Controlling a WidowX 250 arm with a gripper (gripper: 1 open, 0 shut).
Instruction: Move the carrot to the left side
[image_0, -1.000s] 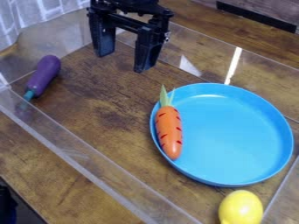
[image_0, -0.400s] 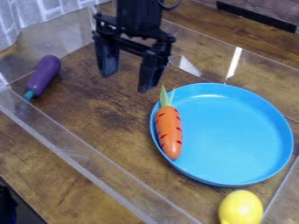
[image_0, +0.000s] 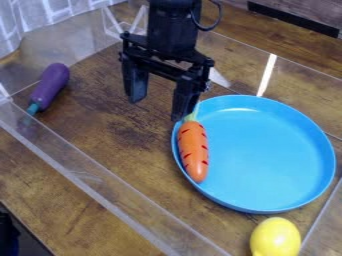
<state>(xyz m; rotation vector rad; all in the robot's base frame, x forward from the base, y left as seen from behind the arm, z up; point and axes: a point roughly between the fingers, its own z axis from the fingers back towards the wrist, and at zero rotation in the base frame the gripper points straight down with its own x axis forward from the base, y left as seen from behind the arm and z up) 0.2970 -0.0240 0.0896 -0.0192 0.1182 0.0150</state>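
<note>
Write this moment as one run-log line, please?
black gripper: open, empty | orange toy carrot: on left part of round blue plate | carrot move: not yet done

Brown wooden tabletop (image_0: 94, 150) — purple eggplant (image_0: 50, 87), blue plate (image_0: 274, 150), yellow lemon (image_0: 275, 238) on it.

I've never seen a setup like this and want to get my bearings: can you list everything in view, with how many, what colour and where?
carrot: one, orange with a green top, on the left edge of the plate
plate: one, blue, right of centre
eggplant: one, purple, far left of the table
lemon: one, yellow, below the plate, near the bottom right
table: one, brown wood, beneath everything
gripper: one, black, open, at upper centre, above and left of the carrot
</note>
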